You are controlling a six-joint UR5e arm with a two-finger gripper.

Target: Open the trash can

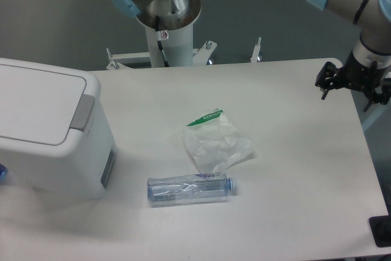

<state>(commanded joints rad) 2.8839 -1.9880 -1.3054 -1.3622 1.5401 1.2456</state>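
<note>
Currently the bin (46,132) sits closed at the table's (293,169) left edge while the gripper (357,80), its jaw state unclear, hangs far right, so it should cross above the bottle (188,189) and bag (217,143) and press squarely on the grey tab (82,112).

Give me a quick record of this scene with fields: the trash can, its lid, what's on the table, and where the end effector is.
trash can: white boxy bin at the table's left edge, partly out of frame
lid: flat white lid, lying closed
push-tab: grey tab on the lid's right edge
table: white tabletop
plastic bottle: clear crushed bottle lying on its side, centre front
plastic bag: crumpled clear bag with a green strip, just behind the bottle
end effector: black, at the table's far right corner, far from the bin; jaw state unclear
</note>
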